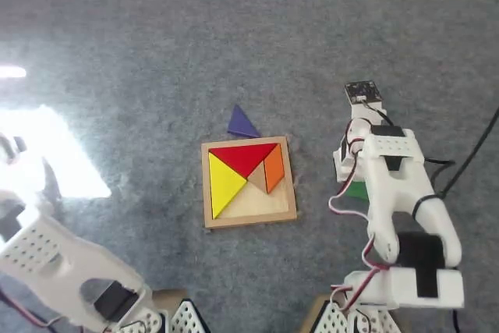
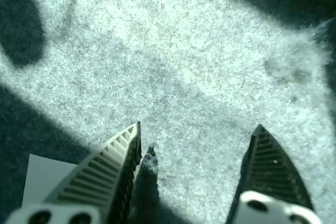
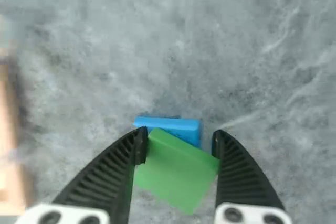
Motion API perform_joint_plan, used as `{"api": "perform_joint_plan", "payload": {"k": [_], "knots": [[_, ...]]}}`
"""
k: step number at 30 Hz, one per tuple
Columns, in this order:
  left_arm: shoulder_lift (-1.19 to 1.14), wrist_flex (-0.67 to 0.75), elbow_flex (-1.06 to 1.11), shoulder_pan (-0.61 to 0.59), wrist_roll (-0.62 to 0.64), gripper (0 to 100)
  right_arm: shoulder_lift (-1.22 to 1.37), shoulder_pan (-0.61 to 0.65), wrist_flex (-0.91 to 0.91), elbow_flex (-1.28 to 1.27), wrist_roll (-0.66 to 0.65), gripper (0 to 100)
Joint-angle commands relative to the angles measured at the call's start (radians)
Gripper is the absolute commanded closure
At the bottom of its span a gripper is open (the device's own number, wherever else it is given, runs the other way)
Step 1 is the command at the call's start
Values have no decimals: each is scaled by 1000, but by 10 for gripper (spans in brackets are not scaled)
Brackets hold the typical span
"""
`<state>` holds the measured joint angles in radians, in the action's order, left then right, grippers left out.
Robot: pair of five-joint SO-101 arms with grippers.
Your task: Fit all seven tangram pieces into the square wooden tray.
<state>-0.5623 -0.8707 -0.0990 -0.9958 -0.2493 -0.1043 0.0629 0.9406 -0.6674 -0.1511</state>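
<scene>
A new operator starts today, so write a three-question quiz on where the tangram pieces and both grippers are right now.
1. True or false: the purple triangle lies inside the tray.
2. Which colour is the piece between the fingers of the right gripper? A yellow, B green, C orange.
3. Is the left gripper, over the bare mat, open or shut?
Key: 1 false, it lies on the mat just outside the tray. 2 B, the green piece. 3 open.
</scene>
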Motion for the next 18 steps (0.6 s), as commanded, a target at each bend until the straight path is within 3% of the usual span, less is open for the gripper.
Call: {"api": "perform_joint_plan", "payload": {"k": [1, 5, 10, 18], "knots": [[15, 15, -13, 9, -9, 683, -173, 122, 48, 17, 8, 876], [15, 14, -13, 9, -9, 683, -254, 338, 68, 43, -54, 876], [15, 14, -13, 5, -9, 683, -145, 568, 65, 137, -267, 876], [15, 15, -13, 5, -9, 683, 165, 690, 30, 298, -497, 876]]}}
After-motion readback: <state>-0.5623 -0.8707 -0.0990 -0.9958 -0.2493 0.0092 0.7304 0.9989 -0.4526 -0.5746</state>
